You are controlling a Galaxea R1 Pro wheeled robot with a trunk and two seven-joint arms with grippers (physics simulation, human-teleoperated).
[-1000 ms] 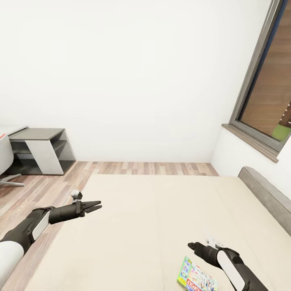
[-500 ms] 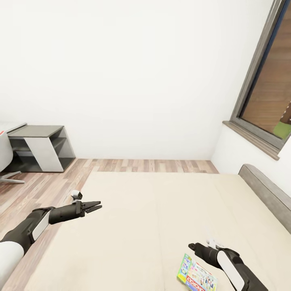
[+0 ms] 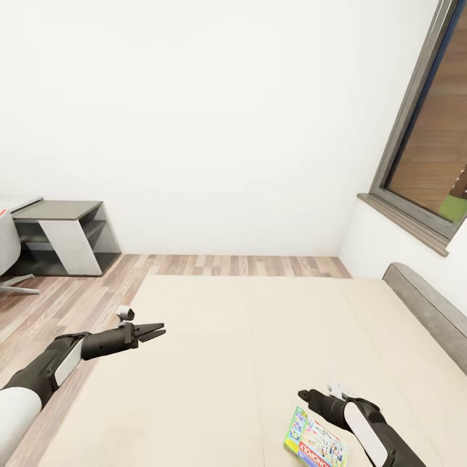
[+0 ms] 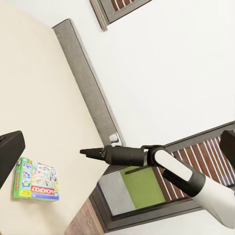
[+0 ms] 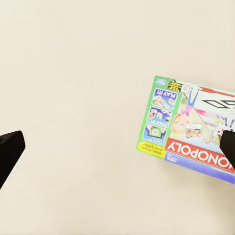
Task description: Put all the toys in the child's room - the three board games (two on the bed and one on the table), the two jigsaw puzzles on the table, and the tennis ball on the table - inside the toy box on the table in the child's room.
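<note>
A grey shelf unit (image 3: 65, 237) is standing against the wall at the far left, on the wood floor (image 3: 78, 298). The left gripper (image 3: 154, 333) is hovering over the left side of the bed (image 3: 246, 350), its fingers spread wide open. Further right, a Monopoly board game (image 3: 316, 444) is lying flat on the bed near its front edge. The right gripper (image 3: 303, 394) is hanging just above the game, its fingers spread wide in the wrist view

Your left tool (image 3: 154, 333) reaches forward, fingers wide open. Your right tool (image 3: 305, 395) extends low, its state unclear.
</note>
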